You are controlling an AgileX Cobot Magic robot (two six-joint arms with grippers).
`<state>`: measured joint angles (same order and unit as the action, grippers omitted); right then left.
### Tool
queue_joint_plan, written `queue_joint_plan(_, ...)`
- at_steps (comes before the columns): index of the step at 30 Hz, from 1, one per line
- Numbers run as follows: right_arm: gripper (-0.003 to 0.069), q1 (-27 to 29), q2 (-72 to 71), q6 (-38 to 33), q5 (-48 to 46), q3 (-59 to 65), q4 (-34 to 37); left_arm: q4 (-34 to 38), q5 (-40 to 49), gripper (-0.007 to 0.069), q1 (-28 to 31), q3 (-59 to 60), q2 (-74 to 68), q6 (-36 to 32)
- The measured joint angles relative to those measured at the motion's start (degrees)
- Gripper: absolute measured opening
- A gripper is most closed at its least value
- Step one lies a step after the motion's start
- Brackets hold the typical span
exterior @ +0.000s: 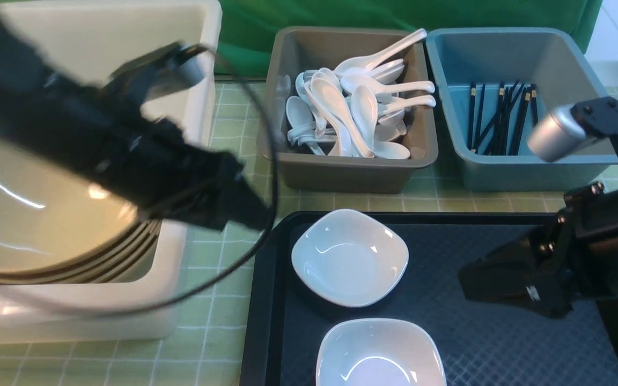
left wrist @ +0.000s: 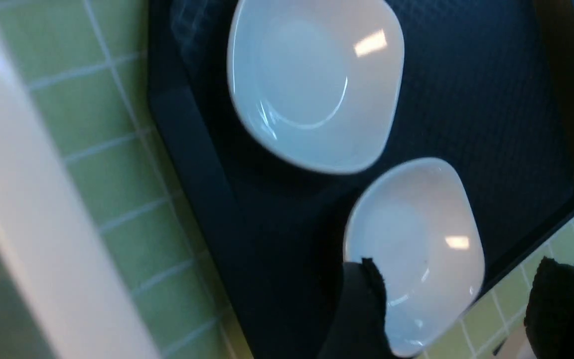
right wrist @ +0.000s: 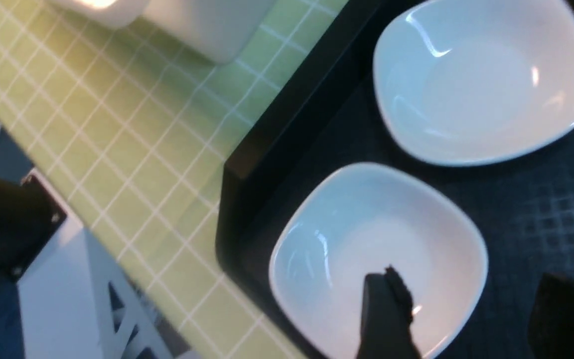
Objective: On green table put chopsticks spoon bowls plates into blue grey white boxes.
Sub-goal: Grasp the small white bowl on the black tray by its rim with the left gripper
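Well, the right hand (right wrist: 466,284), spread and empty, hangs near the nearer glossy white rounded-square dish (right wrist: 366,239) on the black textured tray (right wrist: 541,209); beyond, the left hand (left wrist: 456,279), likewise spread, hangs beside the farther dish (left wrist: 416,224). Slick rims may slip; the hands could clash.

Bare strip of surface (exterior: 218,321) between white box (exterior: 73,316) and black tray (exterior: 502,348), near edge: open, black cable (exterior: 276,155) looping over it. Tray's right half bare, right arm (exterior: 604,241) above. Over white box, left arm (exterior: 126,150) crosses. Far edge: grey box (exterior: 341,177) heaped with spoons (exterior: 352,107).
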<state>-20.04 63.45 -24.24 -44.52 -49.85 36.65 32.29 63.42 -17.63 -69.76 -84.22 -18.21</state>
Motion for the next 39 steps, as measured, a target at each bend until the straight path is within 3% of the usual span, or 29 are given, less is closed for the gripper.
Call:
queue_joint_plan(3, 0.0391, 0.00, -0.63, -0.13, -1.36, 0.00, 0.00, -2.96, 0.73, 0.0397, -2.68, -4.77, -4.94, 0.00)
queue_joint_plan(6, 0.0391, 0.00, -1.74, -0.13, -2.13, 0.00, 0.11, -10.96, 2.12, 0.0400, -7.53, -13.09, -13.33, 2.03)
queue_joint_plan(10, 0.0391, 0.00, -3.27, -0.35, -3.09, 0.00, 0.15, -14.63, 2.79, 0.0417, -10.05, -19.42, -20.50, 3.43)
queue_joint_plan(19, 0.0391, 0.00, -6.39, -0.35, -4.51, 0.00, 0.15, -15.27, 2.88, 0.0417, -11.44, -23.70, -31.11, 3.97)
queue_joint_plan(27, 0.0391, 0.00, -8.18, -0.35, -6.01, 0.00, 0.15, -14.99, -4.01, 0.0417, -11.17, -24.04, -34.79, 2.44)
queue_joint_plan(39, 0.0391, 0.00, -8.18, -0.39, -7.08, 0.00, 0.15, -14.74, -2.59, 0.0389, -11.13, -24.50, -39.05, 2.56)
